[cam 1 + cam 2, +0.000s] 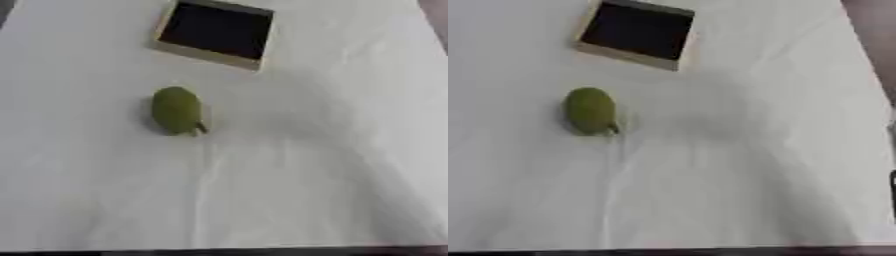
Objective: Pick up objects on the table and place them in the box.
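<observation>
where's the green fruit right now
The green fruit lies on the white cloth, left of centre, just nearer than the box.

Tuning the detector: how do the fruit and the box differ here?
The fruit is green, rounded and oval; the box is pale, square-edged, with a dark inside. The fruit lies nearer the camera, the box at the far edge. The box looks wider. Both rest on the white cloth, apart.

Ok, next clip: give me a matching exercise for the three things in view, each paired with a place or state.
Things:
1. oval green fruit with a short stem
2. shallow tan box with a dark inside
3. white cloth-covered table

Descriptions:
A. far end, tilted askew
B. creased, under everything
C. lying left of centre, nearer than the box

Pairs: 1-C, 2-A, 3-B
</observation>
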Robot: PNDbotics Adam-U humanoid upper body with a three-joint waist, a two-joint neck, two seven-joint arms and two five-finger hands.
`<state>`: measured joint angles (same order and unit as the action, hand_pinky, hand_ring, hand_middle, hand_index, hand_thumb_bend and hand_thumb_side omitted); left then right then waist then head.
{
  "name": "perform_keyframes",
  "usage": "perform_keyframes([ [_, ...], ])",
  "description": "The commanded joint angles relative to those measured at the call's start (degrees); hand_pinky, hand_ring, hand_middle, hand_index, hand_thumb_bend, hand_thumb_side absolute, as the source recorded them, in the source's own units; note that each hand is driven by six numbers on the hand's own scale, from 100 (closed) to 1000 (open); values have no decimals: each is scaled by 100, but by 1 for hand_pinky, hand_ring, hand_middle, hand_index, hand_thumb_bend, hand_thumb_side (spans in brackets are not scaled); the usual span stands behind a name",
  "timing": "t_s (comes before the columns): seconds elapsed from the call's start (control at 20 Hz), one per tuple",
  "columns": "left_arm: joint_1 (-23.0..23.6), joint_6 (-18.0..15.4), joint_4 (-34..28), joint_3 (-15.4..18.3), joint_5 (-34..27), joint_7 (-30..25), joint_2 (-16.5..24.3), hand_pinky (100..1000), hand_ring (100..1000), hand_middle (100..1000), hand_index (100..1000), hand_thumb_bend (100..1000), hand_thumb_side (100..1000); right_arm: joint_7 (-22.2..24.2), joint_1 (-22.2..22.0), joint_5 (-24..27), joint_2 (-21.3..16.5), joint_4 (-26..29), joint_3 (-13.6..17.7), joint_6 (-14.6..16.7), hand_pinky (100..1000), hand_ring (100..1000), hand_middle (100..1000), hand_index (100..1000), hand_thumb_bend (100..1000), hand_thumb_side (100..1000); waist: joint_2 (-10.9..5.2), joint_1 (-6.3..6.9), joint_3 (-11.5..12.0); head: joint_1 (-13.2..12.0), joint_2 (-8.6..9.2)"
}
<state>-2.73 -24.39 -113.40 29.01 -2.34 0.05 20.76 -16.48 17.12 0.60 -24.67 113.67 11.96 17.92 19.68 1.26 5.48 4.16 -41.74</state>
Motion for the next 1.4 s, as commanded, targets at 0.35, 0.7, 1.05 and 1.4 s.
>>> perform_keyframes([
  [0.35, 15, -890, -7, -679, 670, -206, 1370, 788, 701, 744, 865, 100, 427, 38, -12, 11, -302, 92, -13, 96, 784, 729, 601, 759, 100, 503, -135, 44, -52, 16, -62],
  [0.7, -145, -1356, 488, -1383, 1255, -518, 2343, 826, 750, 794, 899, 100, 334, 70, -25, 20, -316, 92, -42, 96, 784, 730, 601, 760, 100, 505, -145, 69, -109, -30, -69],
  [1.05, -696, -1519, 807, -2150, 1562, -1011, 2886, 838, 764, 806, 902, 100, 330, 116, -10, 57, -318, 92, -77, 101, 785, 730, 601, 761, 100, 504, -170, 71, -162, -69, -71],
  [1.4, -1542, -1572, 832, -2704, 1257, -1619, 2860, 839, 768, 814, 906, 100, 332, 167, 1, 103, -300, 92, -112, 95, 785, 730, 602, 761, 100, 507, -200, 68, -209, -102, -71],
])
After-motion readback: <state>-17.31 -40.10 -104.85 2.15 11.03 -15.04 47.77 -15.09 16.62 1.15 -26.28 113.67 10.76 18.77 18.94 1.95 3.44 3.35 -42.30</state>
